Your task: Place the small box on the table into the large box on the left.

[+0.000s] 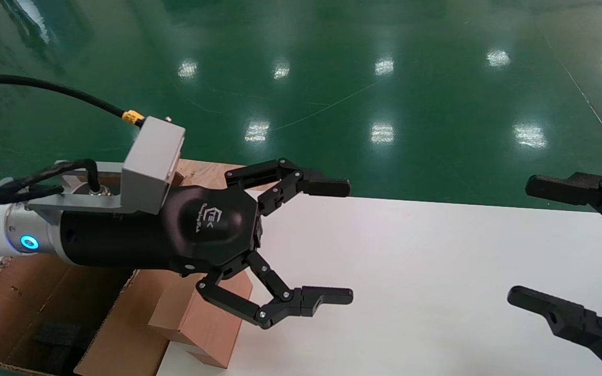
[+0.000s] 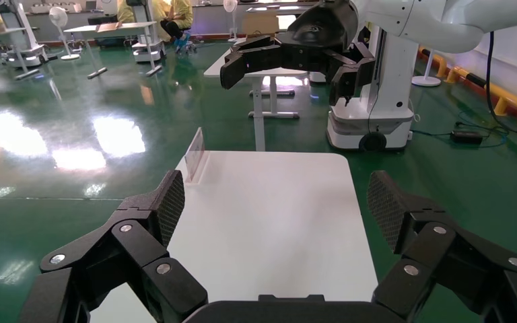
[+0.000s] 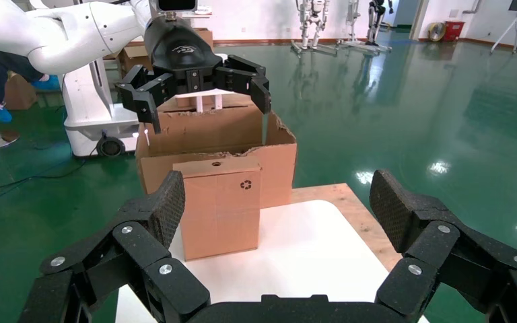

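White tabletop: the table (image 1: pixel 437 271) is bare across its middle and toward 3 o'clock in the head view, its far edge meeting green floor (image 1: pixel 332 78). A rounded corner sits at the 9 o'clock end, with a plywood board (image 1: pixel 201 169) showing just beyond it.

Small box (image 1: pixel 201 318) stands upright on the table's 9 o'clock edge, punched hole in the top and recycling mark on the upright face seen from the right wrist view (image 3: pixel 220 205). It is just beside the large box (image 1: pixel 45 308), touching or nearly so; cannot tell which. Large box has ragged flap edges, dark foam visible inside, and stands off the table at 8 o'clock.

Left gripper (image 1: pixel 327 243) hovers above the table, its body over the small box, fingertips past the box toward 3 o'clock. Jaws spread wide, holding nothing.

Right gripper (image 1: pixel 525 243) is at the 3 o'clock border, well apart from the small box, jaws likewise wide and empty. Open table lies between the two grippers.
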You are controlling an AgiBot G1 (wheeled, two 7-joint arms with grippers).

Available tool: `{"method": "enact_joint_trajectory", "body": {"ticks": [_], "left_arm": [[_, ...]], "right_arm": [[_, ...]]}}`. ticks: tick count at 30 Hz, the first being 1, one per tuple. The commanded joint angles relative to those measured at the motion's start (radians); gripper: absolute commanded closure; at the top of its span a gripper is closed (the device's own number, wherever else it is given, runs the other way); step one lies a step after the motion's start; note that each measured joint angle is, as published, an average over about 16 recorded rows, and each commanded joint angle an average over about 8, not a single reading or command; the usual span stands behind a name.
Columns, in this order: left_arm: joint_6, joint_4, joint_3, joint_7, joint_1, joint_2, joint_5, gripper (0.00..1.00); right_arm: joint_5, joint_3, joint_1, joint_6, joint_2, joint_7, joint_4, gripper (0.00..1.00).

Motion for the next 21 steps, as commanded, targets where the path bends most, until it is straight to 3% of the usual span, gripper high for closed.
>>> {"method": "enact_joint_trajectory", "body": {"ticks": [1,2,3,10,17,21], "left_arm": [[-0.001,0.002,0.000,0.002,0.000,0.000,0.002,0.00],[-0.012,0.000,0.001,0.001,-0.002,-0.002,0.013,0.00],[-0.023,-0.002,0.002,0.000,-0.003,-0.004,0.025,0.00],[-0.138,-0.039,0.032,-0.055,-0.024,-0.044,0.177,0.00],[-0.198,-0.068,0.132,-0.287,-0.112,-0.093,0.439,0.00],[-0.189,-0.073,0.166,-0.392,-0.173,-0.087,0.515,0.00]], "right_arm": [[0.000,0.000,0.000,0.000,0.000,0.000,0.000,0.85],[0.000,0.000,0.000,0.000,0.000,0.000,0.000,0.98],[0.000,0.000,0.000,0.000,0.000,0.000,0.000,1.00],[0.000,0.000,0.000,0.000,0.000,0.000,0.000,1.00],[0.000,0.000,0.000,0.000,0.000,0.000,0.000,1.00],[0.000,0.000,0.000,0.000,0.000,0.000,0.000,1.00]]}}
